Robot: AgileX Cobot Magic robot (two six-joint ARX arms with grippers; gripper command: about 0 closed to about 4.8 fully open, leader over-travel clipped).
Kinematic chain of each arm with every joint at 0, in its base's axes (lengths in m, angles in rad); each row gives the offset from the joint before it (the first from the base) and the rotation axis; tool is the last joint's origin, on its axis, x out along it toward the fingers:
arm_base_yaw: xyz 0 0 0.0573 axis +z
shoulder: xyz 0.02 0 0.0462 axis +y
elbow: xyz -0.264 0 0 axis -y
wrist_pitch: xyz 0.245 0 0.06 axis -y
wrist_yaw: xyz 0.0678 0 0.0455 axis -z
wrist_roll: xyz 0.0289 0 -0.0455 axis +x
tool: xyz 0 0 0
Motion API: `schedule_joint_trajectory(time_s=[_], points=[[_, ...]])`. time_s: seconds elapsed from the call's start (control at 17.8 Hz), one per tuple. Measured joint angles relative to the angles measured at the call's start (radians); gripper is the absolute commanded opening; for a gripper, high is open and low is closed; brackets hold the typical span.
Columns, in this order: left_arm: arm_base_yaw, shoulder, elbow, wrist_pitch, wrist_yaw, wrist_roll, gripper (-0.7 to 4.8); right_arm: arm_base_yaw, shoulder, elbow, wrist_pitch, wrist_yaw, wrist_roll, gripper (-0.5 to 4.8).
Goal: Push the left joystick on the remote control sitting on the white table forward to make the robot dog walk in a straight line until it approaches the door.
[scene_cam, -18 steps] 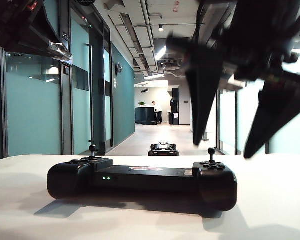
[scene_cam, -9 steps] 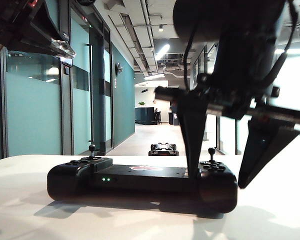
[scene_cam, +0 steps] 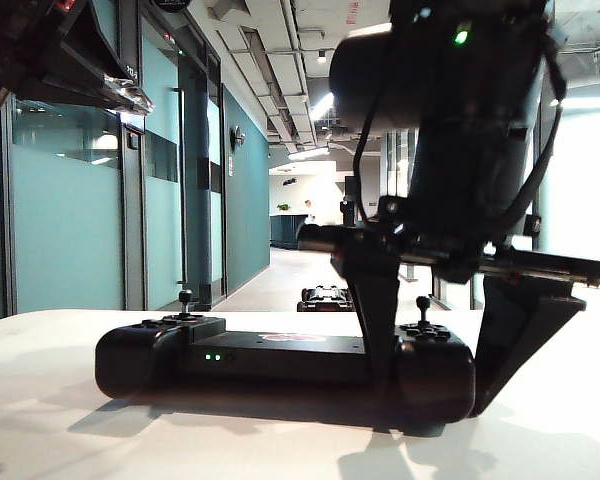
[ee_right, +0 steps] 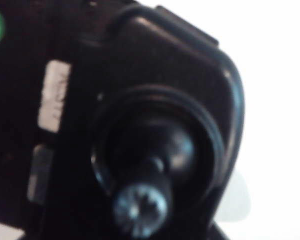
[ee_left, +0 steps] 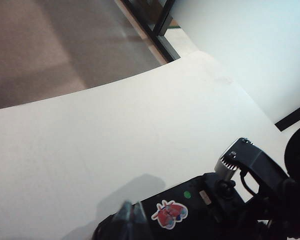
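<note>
Wide black remote control (scene_cam: 280, 360) sitting flat on the white tabletop (scene_cam: 70, 430), roughly mid-scene, long side across the view. Two green lights (scene_cam: 213, 356) glowing on its near face toward the left, red-white oval logo (scene_cam: 292, 338) on top around the middle. Left thumbstick (scene_cam: 184, 299) poking straight up with nothing touching it, right thumbstick (scene_cam: 422, 305) also upright. Right claw (scene_cam: 440, 385) down low over the right end of the remote, fingers spread wide apart: one black finger (scene_cam: 378, 330) dropping down just left of the right grip, the other (scene_cam: 515, 340) slanting down on the outer right side, so basically straddling that bulky end. Can't tell whether either finger is actually touching the casing. Right wrist view super close and blurry, mostly just the right thumbstick (ee_right: 140, 202) with its ridged cap and the rounded corner of the remote against the white top. Left claw (scene_cam: 120, 98) way up in the top-left, well above the remote and clear of it; only a blurred fingertip (ee_left: 132, 220) showing in the left wrist view, but it's closed. Robot dog (scene_cam: 323, 298) out on the corridor floor beyond the far edge of the tabletop, small and black, partly hidden behind the right arm.
</note>
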Motion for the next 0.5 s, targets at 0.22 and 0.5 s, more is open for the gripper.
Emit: schedule_joint_trajectory(time_s=[0.22,0.5], points=[[0.0,0.0,0.0,-0.013,0.026,0.004,-0.05,0.002,0.005,0.002,-0.017,0.025,-0.003,1.97],[0.0,0.059,-0.046,-0.05,0.07,0.194,-0.05,0.001,0.005,0.003,-0.024,0.026,0.039,1.89]])
